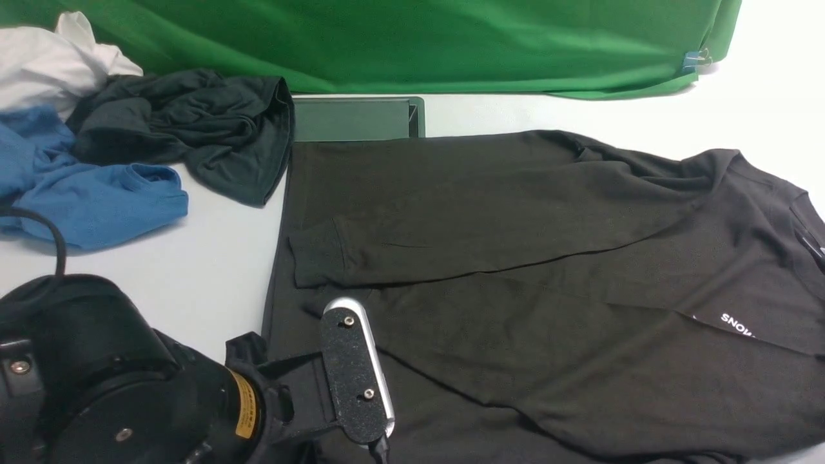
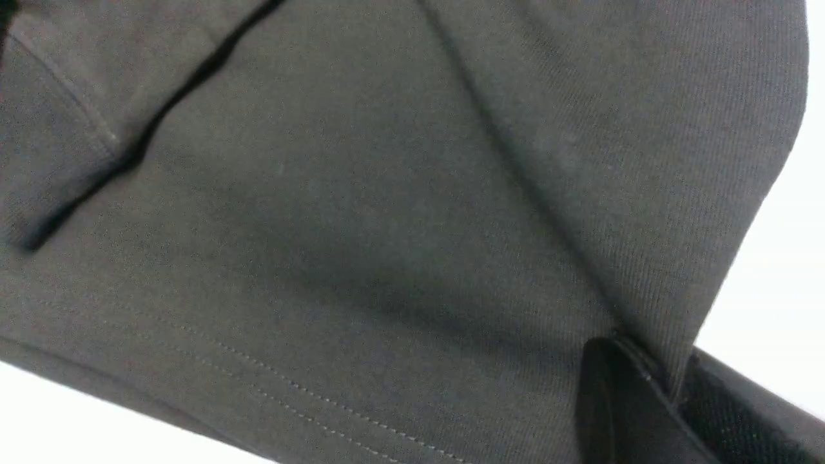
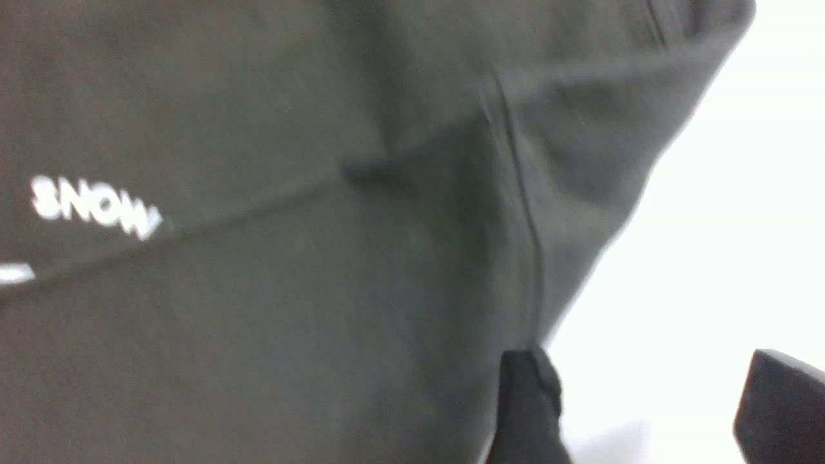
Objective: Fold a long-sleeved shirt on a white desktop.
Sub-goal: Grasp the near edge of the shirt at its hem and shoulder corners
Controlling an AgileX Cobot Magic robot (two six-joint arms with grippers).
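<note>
We see the brownish-black long-sleeved shirt lying flat on the white desktop, sleeves folded over its body, one hem corner touching the silver-framed hatch.

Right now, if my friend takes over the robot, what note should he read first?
Left hand: shut, pinching the hem corner of the long-sleeved shirt nearest the robot.
Right hand: open, holding nothing, beside the shirt's edge near the print.
The shirt lies spread on the white desktop.
Done: sleeves look folded across the body.
Left: fold the body over.
</note>
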